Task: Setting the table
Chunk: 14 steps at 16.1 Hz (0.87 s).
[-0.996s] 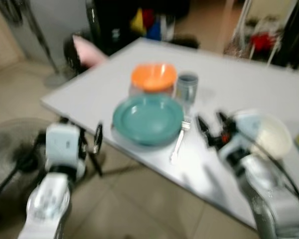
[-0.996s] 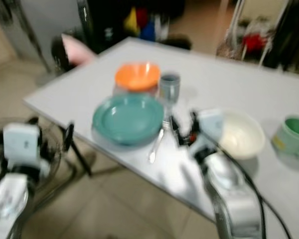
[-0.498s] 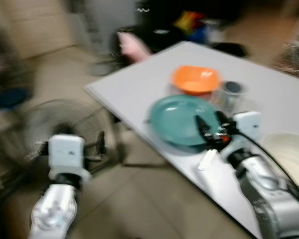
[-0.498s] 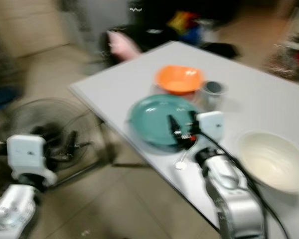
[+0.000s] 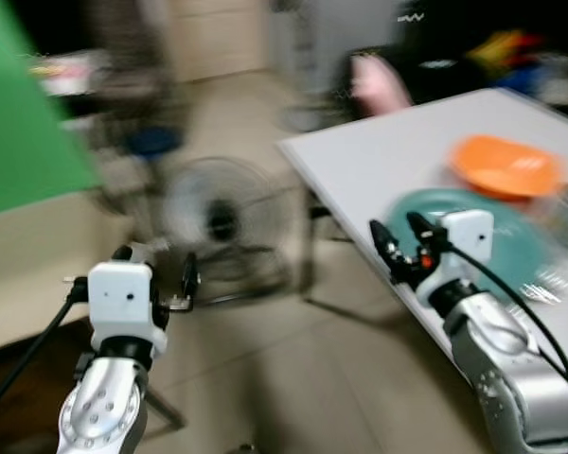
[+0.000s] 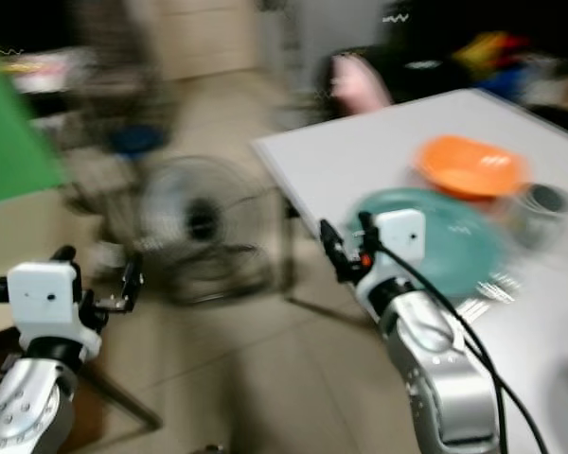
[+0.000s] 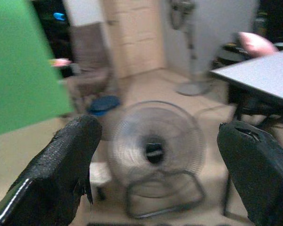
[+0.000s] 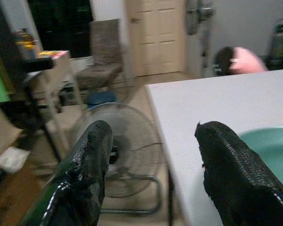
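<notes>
- A place setting is laid near one corner of the worktop (image 5: pixel 379 165): a teal plate (image 6: pixel 450 241) sits closest to the worktop edge, presumably so that a seated person can reach it.
- An orange bowl (image 5: pixel 506 165) is set just beyond the plate, farther from the worktop edge, and a grey cup (image 6: pixel 541 203) stands beside the plate, near the bowl; the pieces are grouped around the plate as one setting.
- A fork (image 6: pixel 488 291) is laid beside the plate, on the side away from the worktop corner; blur hides whether it touches the rim.
- The right gripper (image 5: pixel 400 248) is held over the worktop edge just short of the plate, its fingers spread wide and nothing between them; in the right wrist view the two fingertips (image 8: pixel 92 155) stand well apart, with the plate's rim seen past them.
- The left gripper (image 7: pixel 155 165) is held off the worktop, out over the tiled floor (image 5: pixel 284 378), fingers wide apart and empty; no task is judged to be assigned to it at this moment.
- A floor fan (image 5: pixel 218 218) stands on the floor near the worktop corner, and a chair (image 8: pixel 104 52) is placed farther off, beyond the fan.
- The head views are heavily smeared, so the robot is judged to be turning or walking and not reaching.
- With both grippers empty and this setting apparently complete, a trip to fetch further tableware is judged the likely step in hand.
</notes>
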Motion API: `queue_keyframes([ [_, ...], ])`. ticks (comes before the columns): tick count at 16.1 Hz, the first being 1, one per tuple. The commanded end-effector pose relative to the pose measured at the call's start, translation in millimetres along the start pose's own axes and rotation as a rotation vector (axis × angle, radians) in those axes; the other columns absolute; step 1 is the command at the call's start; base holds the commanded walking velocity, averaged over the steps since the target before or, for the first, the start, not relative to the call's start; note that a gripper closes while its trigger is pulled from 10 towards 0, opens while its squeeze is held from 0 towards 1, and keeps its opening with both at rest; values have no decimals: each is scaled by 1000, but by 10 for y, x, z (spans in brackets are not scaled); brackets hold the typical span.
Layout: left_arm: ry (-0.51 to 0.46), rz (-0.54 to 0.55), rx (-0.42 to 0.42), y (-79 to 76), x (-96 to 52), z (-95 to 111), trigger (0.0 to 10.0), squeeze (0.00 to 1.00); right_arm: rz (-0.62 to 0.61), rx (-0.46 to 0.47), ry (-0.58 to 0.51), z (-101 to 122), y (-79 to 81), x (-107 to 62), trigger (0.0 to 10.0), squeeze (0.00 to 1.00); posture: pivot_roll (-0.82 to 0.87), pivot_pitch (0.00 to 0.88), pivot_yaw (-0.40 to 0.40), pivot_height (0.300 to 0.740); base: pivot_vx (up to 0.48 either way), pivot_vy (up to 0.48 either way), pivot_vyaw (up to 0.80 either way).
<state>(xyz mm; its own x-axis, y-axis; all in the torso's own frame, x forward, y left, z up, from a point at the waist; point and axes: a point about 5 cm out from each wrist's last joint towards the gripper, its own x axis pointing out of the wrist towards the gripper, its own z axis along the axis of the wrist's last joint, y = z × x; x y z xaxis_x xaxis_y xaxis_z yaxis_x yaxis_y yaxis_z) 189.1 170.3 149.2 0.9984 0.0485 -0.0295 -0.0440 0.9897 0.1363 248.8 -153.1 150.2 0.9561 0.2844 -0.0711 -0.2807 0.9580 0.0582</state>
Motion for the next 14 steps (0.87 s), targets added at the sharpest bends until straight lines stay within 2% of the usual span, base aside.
queue_keyframes([
  [1, -7, 18, 11, 26, 2, 20, 10000, 0, 20, 16, -14, 29, 38, 29, 10000, 0, -84, 0, 42, 740, 0, 0, 800],
  [3, -5, 29, 19, 59, 0, 18, 10000, 0, 15, 89, -16, 6, 71, 54, 10000, 0, -85, 0, 42, 740, 0, 261, 400],
  [8, -6, 27, 23, 62, 11, 25, 10000, 0, 6, 99, -6, -10, 64, 50, 10000, 0, -81, 0, 46, 740, 0, 263, 0],
  [9, -4, 25, 41, 128, 30, 39, 10000, 0, -109, 91, 39, -110, -2, 44, 10000, 0, -77, 0, 52, 740, 0, 292, 0],
  [10, -1, 21, 55, 160, 49, 38, 10000, 0, -145, 66, 44, -139, -26, 46, 10000, 0, -83, 0, 65, 740, 0, 319, 0],
  [11, -4, 16, 57, 154, 74, 49, 10000, 0, -148, 42, 26, -118, -42, 43, 10000, 0, -83, 0, 67, 740, 0, 330, 0],
  [14, -11, 2, 59, 137, 94, 62, 10000, 0, -113, 83, 28, -118, -51, 5, 10000, 0, -87, 0, 62, 740, 0, 336, 0],
])
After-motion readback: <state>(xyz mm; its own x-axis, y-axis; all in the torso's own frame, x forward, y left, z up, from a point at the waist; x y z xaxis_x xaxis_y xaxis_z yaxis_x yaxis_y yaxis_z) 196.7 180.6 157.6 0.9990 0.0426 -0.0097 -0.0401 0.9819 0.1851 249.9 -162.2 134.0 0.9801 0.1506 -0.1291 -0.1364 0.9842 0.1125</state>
